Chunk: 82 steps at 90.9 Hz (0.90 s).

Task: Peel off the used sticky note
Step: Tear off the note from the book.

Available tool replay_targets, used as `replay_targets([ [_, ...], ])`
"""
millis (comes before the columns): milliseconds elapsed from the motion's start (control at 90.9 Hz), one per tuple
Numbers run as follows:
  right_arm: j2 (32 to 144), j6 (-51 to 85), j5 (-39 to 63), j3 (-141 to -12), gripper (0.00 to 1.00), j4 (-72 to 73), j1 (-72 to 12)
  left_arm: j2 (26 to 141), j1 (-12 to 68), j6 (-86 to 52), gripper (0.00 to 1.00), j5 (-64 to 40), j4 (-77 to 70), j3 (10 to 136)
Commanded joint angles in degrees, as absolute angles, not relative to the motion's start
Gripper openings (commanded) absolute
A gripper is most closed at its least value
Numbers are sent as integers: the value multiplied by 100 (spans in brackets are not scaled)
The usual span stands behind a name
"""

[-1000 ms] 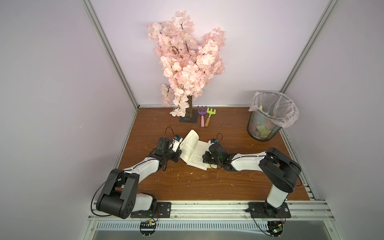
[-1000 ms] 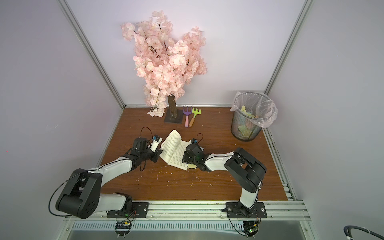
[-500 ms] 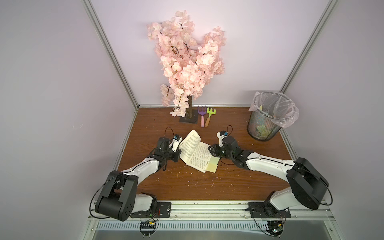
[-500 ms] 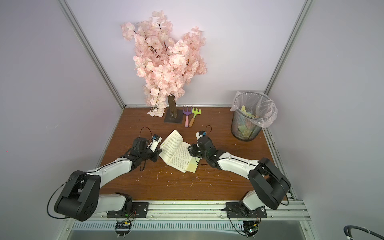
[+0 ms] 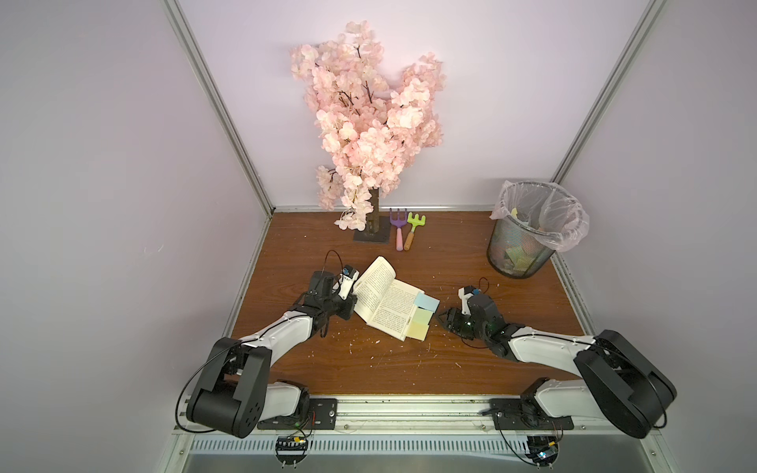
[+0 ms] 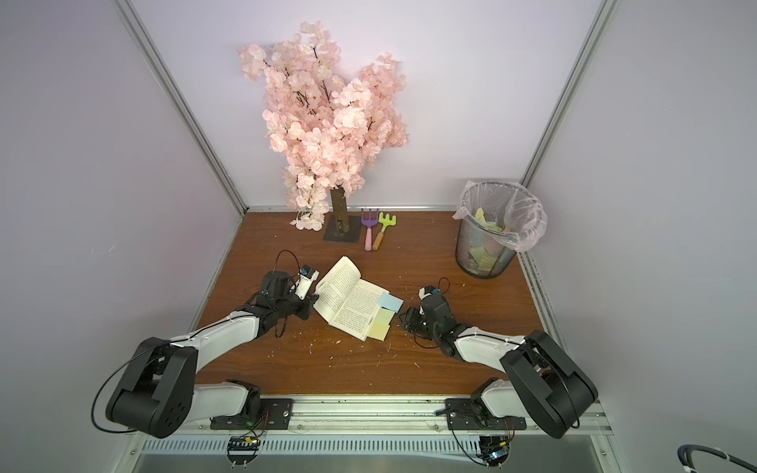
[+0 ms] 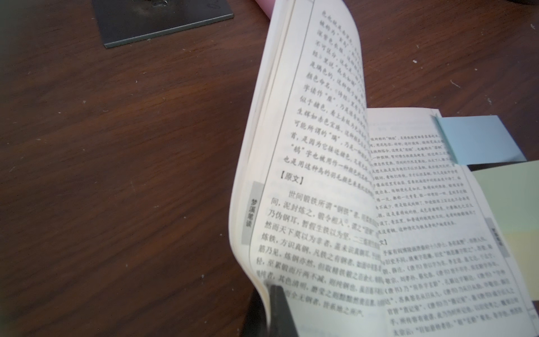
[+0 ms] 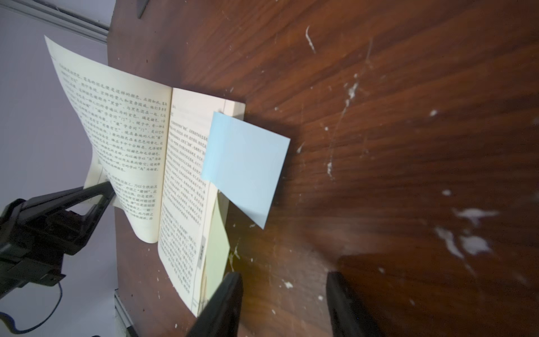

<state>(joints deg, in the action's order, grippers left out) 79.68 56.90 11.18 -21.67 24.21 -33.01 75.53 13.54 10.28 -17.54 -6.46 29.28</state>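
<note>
Nearest, the right jaws stand part open and empty, low over the counter (image 5: 409, 368). They are just beside the green note (image 5: 422, 316) and yellow note (image 5: 417, 331) but touch neither. Beyond those, the blue sticky note (image 8: 245, 166) (probably the used one, since it alone sits on the open page) juts past the edge of the book (image 5: 385, 301), a little farther from those jaws. Across the book, the left jaws pinch a raised page (image 7: 306, 146), apparently pinning the book open for the peel. At the back, a lined bin (image 5: 512, 254) holds discarded notes.
</note>
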Motion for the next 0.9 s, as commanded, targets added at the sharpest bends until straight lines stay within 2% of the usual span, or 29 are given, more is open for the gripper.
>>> replay_targets([
  [0,8478,5909,1443,-2363,50,3104,-3276,7567,1301,1041,2,-1773,-404,2901],
  [264,9481,6475,1576,-2458,49,4307,-3166,7550,1301,1060,2,-1783,-394,2874],
  [462,9581,6691,1532,-2282,44,4808,-3112,7559,1301,1066,2,-1794,-369,2883],
  [561,9464,6663,1423,-2185,36,4791,-3051,7559,1301,1074,2,-1776,-378,2881],
  [627,9417,6585,1392,-2196,26,4657,-3007,7559,1301,1081,2,-1769,-378,2883],
  [759,9380,6382,1351,-2250,0,4383,-2908,7535,1301,1088,2,-1735,-368,2883],
  [892,9339,6190,1393,-2345,0,4143,-2745,7506,1301,1091,2,-1684,-353,2882],
])
